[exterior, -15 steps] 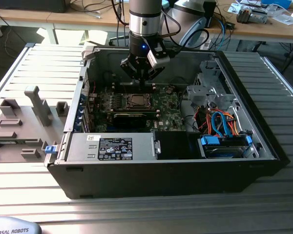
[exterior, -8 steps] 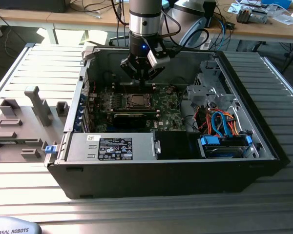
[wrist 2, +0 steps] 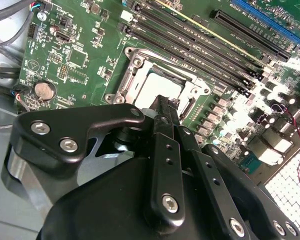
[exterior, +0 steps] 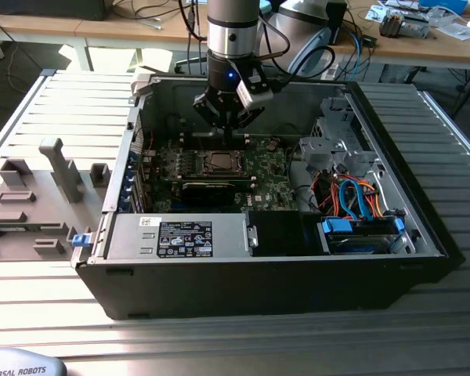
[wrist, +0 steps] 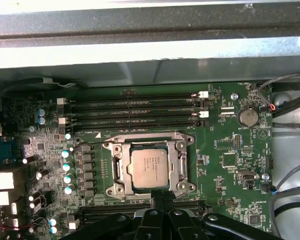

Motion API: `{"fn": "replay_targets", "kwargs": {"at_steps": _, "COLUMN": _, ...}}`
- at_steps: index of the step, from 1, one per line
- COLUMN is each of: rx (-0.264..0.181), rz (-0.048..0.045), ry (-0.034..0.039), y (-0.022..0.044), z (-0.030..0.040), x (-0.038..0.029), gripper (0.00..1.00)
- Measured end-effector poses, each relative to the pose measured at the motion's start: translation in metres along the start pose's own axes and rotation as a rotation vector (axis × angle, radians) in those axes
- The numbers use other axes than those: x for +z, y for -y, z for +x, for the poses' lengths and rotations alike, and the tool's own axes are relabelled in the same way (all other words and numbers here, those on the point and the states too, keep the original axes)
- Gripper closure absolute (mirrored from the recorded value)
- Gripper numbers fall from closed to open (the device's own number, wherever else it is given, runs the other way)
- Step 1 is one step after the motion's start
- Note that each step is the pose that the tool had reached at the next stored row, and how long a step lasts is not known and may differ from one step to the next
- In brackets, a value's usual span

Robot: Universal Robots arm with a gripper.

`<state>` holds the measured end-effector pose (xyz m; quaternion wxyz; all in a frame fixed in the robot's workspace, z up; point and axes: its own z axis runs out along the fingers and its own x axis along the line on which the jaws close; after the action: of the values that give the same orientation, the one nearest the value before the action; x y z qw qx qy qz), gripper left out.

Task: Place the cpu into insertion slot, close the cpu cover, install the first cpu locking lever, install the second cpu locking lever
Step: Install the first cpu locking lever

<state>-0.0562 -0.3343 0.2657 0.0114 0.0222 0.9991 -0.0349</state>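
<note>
The cpu (wrist: 149,168) sits in the motherboard socket with its dull silver top facing up; it also shows in the second wrist view (wrist 2: 162,86) and the exterior view (exterior: 218,163). The cpu cover (wrist: 115,165), a silver metal frame, lies flat around it, its square opening showing the chip. My gripper (exterior: 227,130) hangs inside the open computer case, just above the board on the far side of the socket. Its black fingertips (wrist 2: 165,106) are pressed together, shut with nothing between them, close to the socket's edge (wrist: 160,201). I cannot tell how the locking levers stand.
Black memory slots (wrist: 135,112) run beside the socket, and a coin battery (wrist: 247,117) sits near it. In the exterior view a black card (exterior: 207,188), a power supply (exterior: 180,235), a drive cage (exterior: 337,149) and coloured cables (exterior: 356,200) stand within the case walls. Grey fixtures (exterior: 39,196) lie at the left.
</note>
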Motion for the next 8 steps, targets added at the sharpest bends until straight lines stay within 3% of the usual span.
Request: {"fn": "replay_targets", "kwargs": {"at_steps": 8, "rx": -0.006, "rz": -0.0002, "ry": 0.0004, "y": 0.0000, "z": 0.0000, "x": 0.0000, "gripper": 0.89}}
